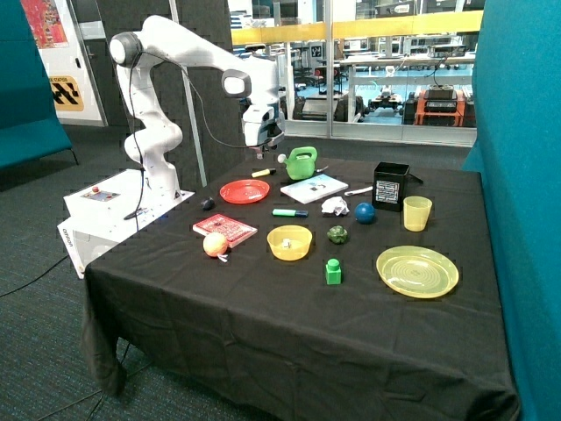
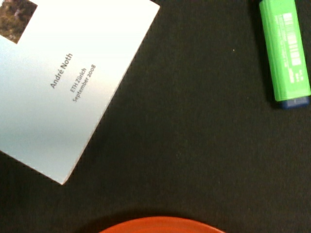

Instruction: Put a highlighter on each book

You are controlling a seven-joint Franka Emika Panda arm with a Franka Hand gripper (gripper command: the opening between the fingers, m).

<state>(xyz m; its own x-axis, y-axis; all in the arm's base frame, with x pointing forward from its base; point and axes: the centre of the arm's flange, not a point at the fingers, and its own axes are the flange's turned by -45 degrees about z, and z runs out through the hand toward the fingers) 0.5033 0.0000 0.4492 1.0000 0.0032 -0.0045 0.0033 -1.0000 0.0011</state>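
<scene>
The white book [image 1: 313, 188] [image 2: 63, 87] lies flat near the back of the black table. The red book [image 1: 225, 229] lies toward the front, with an orange ball [image 1: 216, 245] at its corner. A green highlighter [image 1: 289, 212] [image 2: 285, 53] rests on the cloth between the two books. A yellow highlighter [image 1: 263, 173] lies behind the red plate [image 1: 244, 191] [image 2: 163, 225]. My gripper [image 1: 263, 147] hangs well above the table, over the gap between the red plate and the white book, and it holds nothing that I can see. No highlighter lies on either book.
A green watering can [image 1: 301, 163] stands behind the white book. A yellow bowl [image 1: 289, 242], green block [image 1: 333, 272], blue ball [image 1: 365, 212], crumpled paper [image 1: 334, 206], black box [image 1: 390, 186], yellow cup [image 1: 417, 213] and yellow plate [image 1: 417, 271] are spread across the table.
</scene>
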